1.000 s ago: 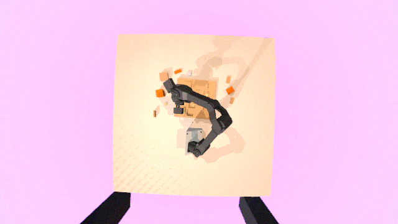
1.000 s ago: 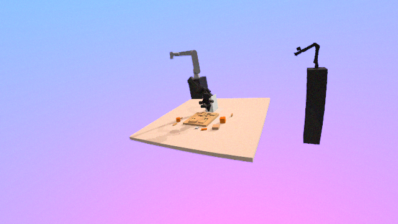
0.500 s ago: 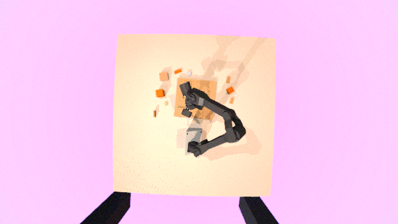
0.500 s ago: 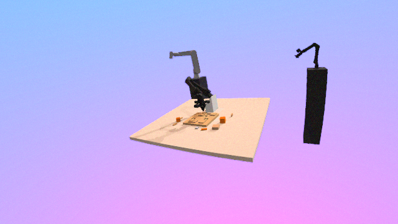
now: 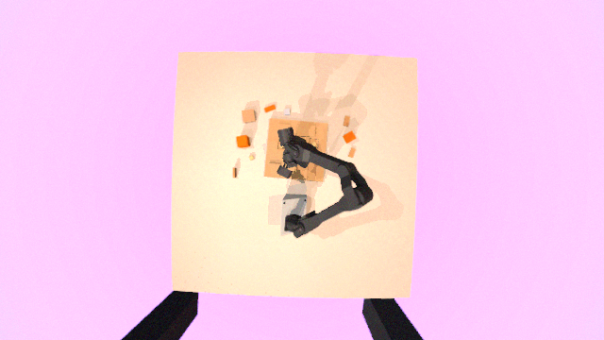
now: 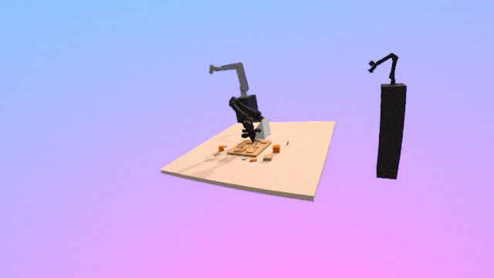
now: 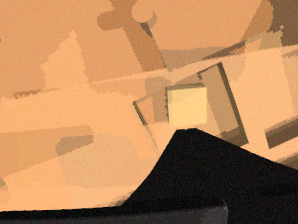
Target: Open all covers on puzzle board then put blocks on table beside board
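The wooden puzzle board (image 5: 275, 127) (image 6: 231, 153) lies flat on the table, partly hidden under the arm in the top view. My gripper (image 6: 253, 141) (image 7: 185, 139) is shut and empty, its tips low over the board. A pale yellow block (image 7: 187, 106) sits in an uncovered well just beyond the fingertips in the wrist view. Part of another opening (image 7: 285, 134) shows at the right there. A round peg (image 7: 143, 11) stands at the top of that view. Some wells and covers are hidden by the arm or too small to tell.
Left of the board lie an orange cube (image 5: 243, 141) (image 6: 276, 148), a tan block (image 5: 248, 115) (image 6: 268, 157), a tiny yellow block (image 5: 251, 156) and a brown piece (image 5: 234, 172). An orange bar (image 5: 270, 108) and white cube (image 5: 287, 111) lie behind; an orange block (image 5: 349, 137) and two tan pieces, right.
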